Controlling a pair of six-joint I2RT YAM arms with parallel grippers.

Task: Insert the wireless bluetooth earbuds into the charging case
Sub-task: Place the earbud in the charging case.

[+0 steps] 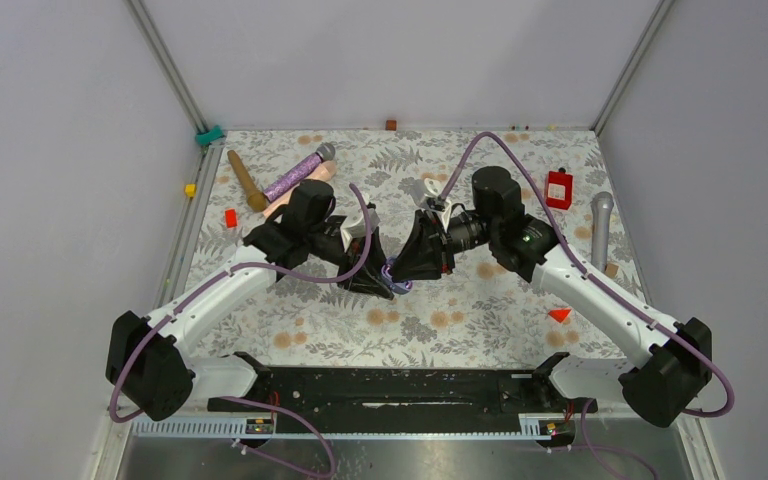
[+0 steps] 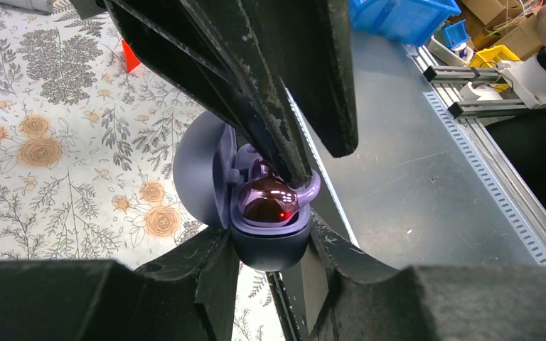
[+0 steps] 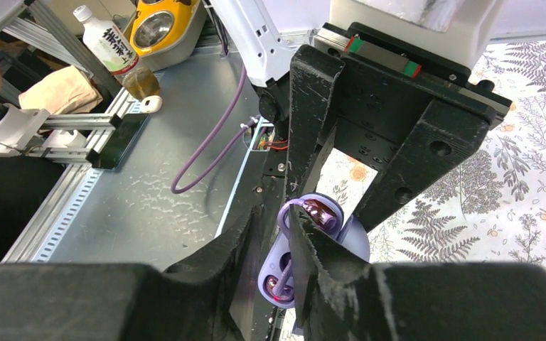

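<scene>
Purple and glossy, one earbud (image 2: 266,199) sits in a well of the open charging case (image 2: 274,254), a small red light glowing on its shell. The case has a dark blue-grey shell and a lilac lining, and its lid (image 2: 197,167) stands swung open beside the base. Whether a second earbud is inside I cannot tell.

The left gripper (image 2: 271,240) is clamped on the case's base, one finger on each side. The right gripper (image 3: 277,224) reaches in from the opposite side with its jaws a little apart. One of its fingertips (image 2: 297,174) touches the earbud's top edge, and nothing is pinched between the jaws.

Both arms meet over the middle of the desk (image 1: 480,310), which is covered in a floral print, and the case sits between them there.

Toward the far left corner lie a glittery purple microphone (image 1: 300,175) and a brown microphone (image 1: 245,180). A silver microphone (image 1: 600,228) lies along the right edge with a red box (image 1: 558,188) near it. A small red block (image 1: 230,217) rests by the left edge.
</scene>
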